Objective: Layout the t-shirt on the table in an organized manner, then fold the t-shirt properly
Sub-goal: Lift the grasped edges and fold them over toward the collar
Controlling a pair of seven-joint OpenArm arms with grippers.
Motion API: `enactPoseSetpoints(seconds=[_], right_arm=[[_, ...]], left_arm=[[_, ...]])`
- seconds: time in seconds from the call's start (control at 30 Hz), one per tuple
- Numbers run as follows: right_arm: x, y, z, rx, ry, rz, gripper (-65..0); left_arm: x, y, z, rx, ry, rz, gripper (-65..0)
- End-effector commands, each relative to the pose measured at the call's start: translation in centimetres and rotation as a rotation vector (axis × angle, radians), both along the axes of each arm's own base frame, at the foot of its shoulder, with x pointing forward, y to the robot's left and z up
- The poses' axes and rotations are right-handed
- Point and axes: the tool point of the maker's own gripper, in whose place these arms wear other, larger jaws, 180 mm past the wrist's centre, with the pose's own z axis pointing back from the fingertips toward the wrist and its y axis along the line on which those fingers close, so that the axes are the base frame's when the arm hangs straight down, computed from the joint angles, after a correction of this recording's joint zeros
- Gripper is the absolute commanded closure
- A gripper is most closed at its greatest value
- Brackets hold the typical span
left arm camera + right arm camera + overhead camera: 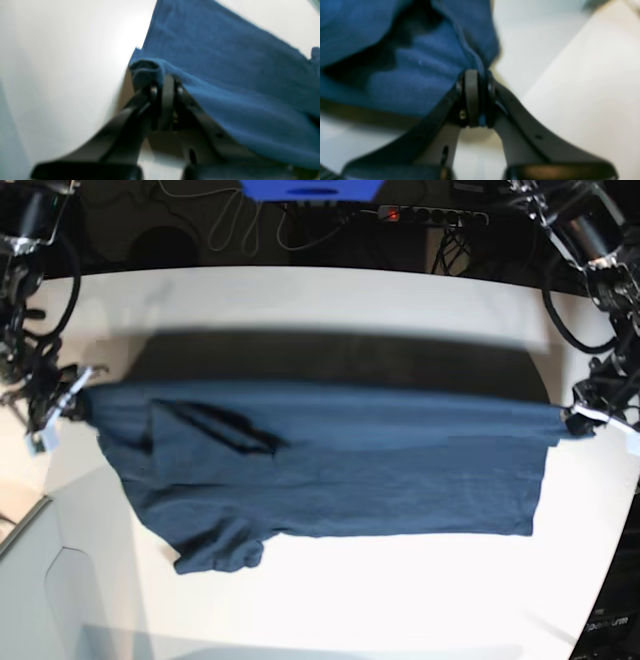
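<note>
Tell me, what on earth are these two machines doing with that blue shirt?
Two robot arms are holding a dark blue t-shirt stretched out between them above a white table. The left gripper has its jaws shut on one edge of the cloth, and the right gripper is shut on the opposite end. The top edge is pulled taut, and the rest hangs down towards the table, with a sleeve drooping at one end. It is not yet laid flat or folded.

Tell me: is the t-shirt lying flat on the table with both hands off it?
No, the t-shirt hangs stretched between the left hand and the right hand, each pinching one end above the table.
</note>
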Motion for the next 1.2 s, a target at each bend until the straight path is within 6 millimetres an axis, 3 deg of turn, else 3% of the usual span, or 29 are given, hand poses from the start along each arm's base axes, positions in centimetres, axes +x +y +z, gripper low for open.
enactPoseSetpoints(seconds=[0.0,0.27,0.63,0.87,1.17], right_arm=[[1.4,-0.8,2.0,-0.018,-0.07,-0.005,0.0],[2.3,0.1,5.5,-0.065,-0.164,0.035,0.0],[-2.5,0.7,1.6,-0.047,-0.042,0.04,0.0],[-5.8,1.0,-0.7,-0.026,0.036,0.021,0.0],[-10.0,1.9,-2.7,0.05,0.029,-0.022,0.0]], left_arm=[[0.9,1.2,2.0,0.034,-0.059,0.015,0.0],[0.6,1.3,2.3,0.051,-0.062,0.011,0.0],[-2.6,1.3,0.5,0.071,0.004,0.004,0.0],[-5.9,3.9,-0.3,0.053,0.022,0.124,0.0],[-9.5,3.9,-2.7,0.049,0.116,0.126,0.0]])
